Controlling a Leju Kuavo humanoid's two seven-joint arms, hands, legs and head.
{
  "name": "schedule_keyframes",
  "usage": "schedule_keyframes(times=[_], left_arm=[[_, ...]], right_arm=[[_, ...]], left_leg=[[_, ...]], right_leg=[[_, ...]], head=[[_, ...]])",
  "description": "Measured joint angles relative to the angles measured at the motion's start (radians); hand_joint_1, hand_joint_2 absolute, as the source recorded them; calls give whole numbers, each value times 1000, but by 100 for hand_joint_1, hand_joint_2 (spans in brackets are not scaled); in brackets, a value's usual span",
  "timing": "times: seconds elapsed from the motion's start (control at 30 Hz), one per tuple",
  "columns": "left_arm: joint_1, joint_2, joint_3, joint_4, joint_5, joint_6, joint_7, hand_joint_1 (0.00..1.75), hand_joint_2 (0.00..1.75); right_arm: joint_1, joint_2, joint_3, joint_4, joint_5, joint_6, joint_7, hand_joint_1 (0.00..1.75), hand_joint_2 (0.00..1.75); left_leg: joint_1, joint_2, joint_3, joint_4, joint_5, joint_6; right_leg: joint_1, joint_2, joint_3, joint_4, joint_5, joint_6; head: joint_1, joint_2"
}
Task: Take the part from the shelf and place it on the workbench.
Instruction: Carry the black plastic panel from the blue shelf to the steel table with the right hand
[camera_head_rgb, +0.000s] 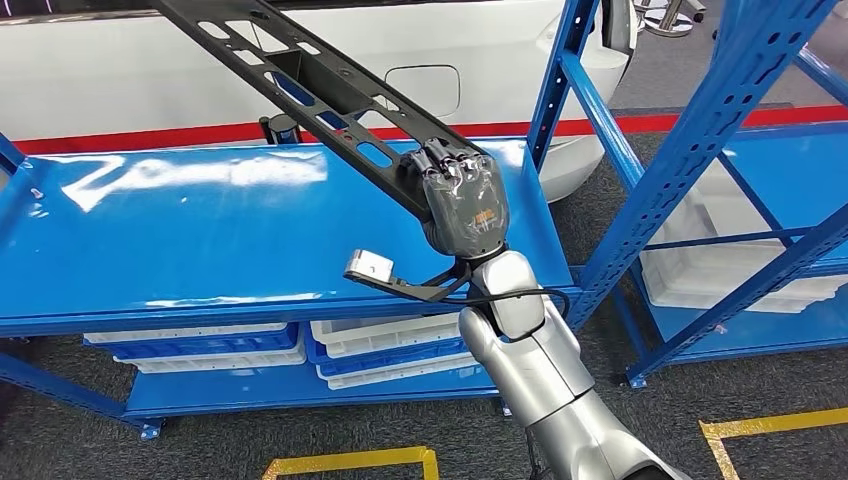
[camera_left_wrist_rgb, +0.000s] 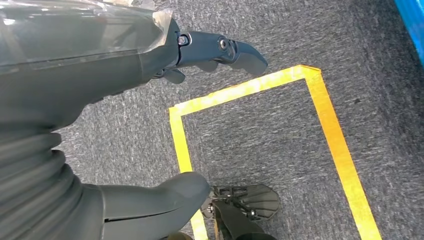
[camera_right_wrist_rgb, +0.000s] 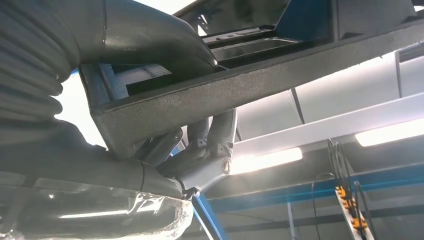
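— Above the glossy blue metal shelf (camera_head_rgb: 200, 230): what is cut off?
— The long black perforated metal part (camera_head_rgb: 330, 95), its far end; right hand (camera_head_rgb: 462, 200) grips the near end.
— Left hand (camera_left_wrist_rgb: 100, 65)?
— Fingers apart, empty, over yellow floor tape (camera_left_wrist_rgb: 320, 110); grey carpet below.

Bright overhead light glares white on the blue shelf top (camera_head_rgb: 200, 200); all views sharp.

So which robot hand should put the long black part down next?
The right hand, I think. It already grips the long black part by its end, above the blue shelf. The left hand hangs over the grey floor with yellow tape, holding nothing.
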Motion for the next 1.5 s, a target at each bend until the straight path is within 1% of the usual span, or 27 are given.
schedule_keyframes(times=[0.03, 0.1, 0.17, 0.2, 0.3, 0.33, 0.37, 0.43, 0.5, 0.53, 0.57, 0.63, 0.7, 0.8, 0.83, 0.9, 0.97, 1.0, 1.03, 1.07, 1.1, 1.17, 1.23, 1.3, 1.37, 1.43, 1.5], left_arm=[[0, 0, 0, 0, 0, 0, 1, 0, 175], [0, 0, 0, 0, 0, 1, 2, 0, 175], [0, 0, 0, 0, 0, 2, 2, 0, 175], [0, 1, 0, 0, 0, 2, 3, 0, 175], [0, 1, 0, 0, 0, 5, 3, 0, 175], [0, 2, 0, 0, 0, 6, 3, 0, 175], [0, 2, 0, 0, 0, 7, 3, 0, 175], [0, 3, 1, 0, 1, 8, 3, 0, 175], [1, 3, 1, 0, 2, 8, 2, 0, 175], [1, 4, 2, 0, 3, 8, 2, 0, 175], [1, 4, 2, 0, 4, 8, 1, 0, 175], [0, 6, 3, 0, 7, 9, 1, 0, 175], [-1, 8, 5, 0, 11, 10, 1, 0, 175], [0, 9, 12, 0, 18, 12, 0, 0, 175], [1, 9, 14, 0, 19, 12, 0, 0, 175], [0, 8, 17, 0, 19, 12, -1, 0, 175], [1, 8, 19, 0, 19, 13, -2, 0, 175], [2, 8, 19, 0, 19, 14, -4, 0, 175], [4, 8, 20, 0, 19, 14, -5, 0, 175], [5, 8, 20, 0, 19, 14, -7, 0, 175], [5, 8, 20, 0, 19, 13, -8, 0, 175], [5, 8, 20, 0, 19, 12, -8, 0, 175], [5, 8, 21, 0, 20, 13, -7, 0, 175], [6, 9, 24, 0, 20, 14, -4, 0, 175], [7, 9, 27, 0, 21, 17, -2, 0, 175], [7, 10, 31, 0, 23, 19, -3, 0, 175], [8, 10, 36, 0, 27, 19, -5, 0, 175]], right_arm=[[2, -1, 1, 1, 0, 0, 0, 175, 175], [3, -2, 3, 2, 0, 1, 0, 175, 175], [1, -1, 4, 2, 0, 2, 0, 175, 175], [0, 1, 5, 2, -1, 3, 0, 175, 175], [-1, 9, 5, 3, -6, 10, 0, 175, 175], [-2, 13, 5, 4, -8, 12, 0, 175, 175], [-4, 18, 6, 6, -10, 14, -1, 175, 175], [-6, 26, 8, 11, -14, 15, -4, 175, 175], [-6, 29, 12, 17, -19, 15, -7, 175, 175], [-6, 30, 14, 21, -21, 15, -9, 175, 175], [-6, 31, 16, 24, -23, 15, -10, 175, 175], [-7, 35, 19, 27, -27, 15, -12, 175, 175], [-10, 39, 21, 29, -31, 15, -13, 175, 175], [-13, 46, 22, 30, -34, 15, -18, 175, 175], [-14, 47, 23, 31, -35, 15, -19, 175, 175], [-16, 47, 25, 34, -36, 15, -22, 175, 175], [-16, 45, 28, 39, -39, 15, -23, 175, 175], [-16, 44, 29, 42, -41, 15, -24, 175, 175], [-15, 42, 30, 45, -42, 14, -24, 175, 175], [-14, 41, 31, 47, -43, 14, -24, 175, 175], [-14, 40, 32, 49, -44, 13, -24, 175, 175], [-15, 40, 34, 50, -47, 11, -27, 175, 175], [-18, 42, 35, 52, -56, 8, -31, 175, 175], [-20, 45, 36, 56, -67, 6, -36, 175, 175], [-23, 51, 37, 60, -75, 4, -40, 175, 175], [-24, 57, 40, 63, -88, 1, -46, 175, 175], [-24, 60, 45, 67, -109, -3, -54, 175, 175]], left_leg=[[1, 0, 0, 1, 0, -2], [4, -2, -1, 8, -3, -11], [3, -3, -5, 20, -10, -27], [3, -3, -8, 24, -12, -36], [9, -3, -13, 26, -13, -56], [12, -3, -21, 42, -28, -61], [14, -3, -37, 79, -56, -66], [15, -3, -92, 209, -135, -71], [15, -3, -132, 309, -176, -73], [14, -3, -126, 307, -169, -70], [14, -3, -99, 265, -145, -66], [10, -2, -15, 126, -89, -54], [4, -2, 29, 43, -65, -42], [-2, -1, 26, 30, -52, -26], [-2, 0, 25, 25, -43, -18], [1, 4, 17, 17, -27, -4], [-1, 4, 2, 17, -17, 2], [-2, 4, -5, 17, -12, 1], [-2, 4, -11, 18, -7, 0], [-2, 3, -17, 18, -3, -3], [-1, 3, -22, 19, 1, -6], [-3, 2, -31, 23, 7, -15], [-6, 2, -38, 29, 13, -25], [-4, 1, -44, 33, 17, -36], [1, 0, -62, 65, -14, -47], [4, -2, -104, 170, -93, -56], [5, -2, -143, 287, -154, -63]], right_leg=[[-3, 0, 8, -14, 10, 9], [-12, -3, 78, -149, 60, 29], [-14, -5, 141, -266, 100, 31], [-13, -4, 152, -288, 107, 25], [-11, -2, 146, -289, 115, 1], [-13, -2, 144, -290, 119, -8], [-15, -3, 141, -293, 123, -15], [-12, -3, 134, -293, 128, -25], [-7, -4, 127, -292, 132, -30], [-4, -4, 125, -292, 134, -32], [-2, -4, 123, -291, 136, -32], [4, -4, 121, -291, 141, -28], [8, -4, 119, -290, 146, -20], [8, -4, 113, -291, 153, -3], [8, -4, 106, -280, 144, 0], [7, -4, 70, -198, 90, -6], [4, -4, 21, -64, 21, -12], [2, -4, 8, -18, 2, -9], [1, -4, 14, -7, -2, -2], [0, -4, 42, -38, 9, 7], [-1, -4, 87, -103, 27, 15], [0, -4, 177, -241, 55, 19], [4, -2, 204, -294, 63, 12], [1, -1, 195, -294, 71, 1], [-8, -2, 187, -296, 82, -17], [-10, -4, 174, -298, 93, -32], [-8, -5, 159, -297, 103, -36]], head=[[1, 0], [3, 0], [6, 0], [5, 0], [-2, 0], [-5, 0], [-10, 0], [-23, 0], [-29, 0], [-30, 0], [-31, 0], [-34, 0], [-33, 0], [-29, 0], [-27, 0], [-19, 0], [-12, 0], [-10, 0], [-8, 0], [-6, 0], [-4, 0], [-1, 0], [-1, 0], [-2, 0], [-8, 0], [-17, 0], [-23, 0]])
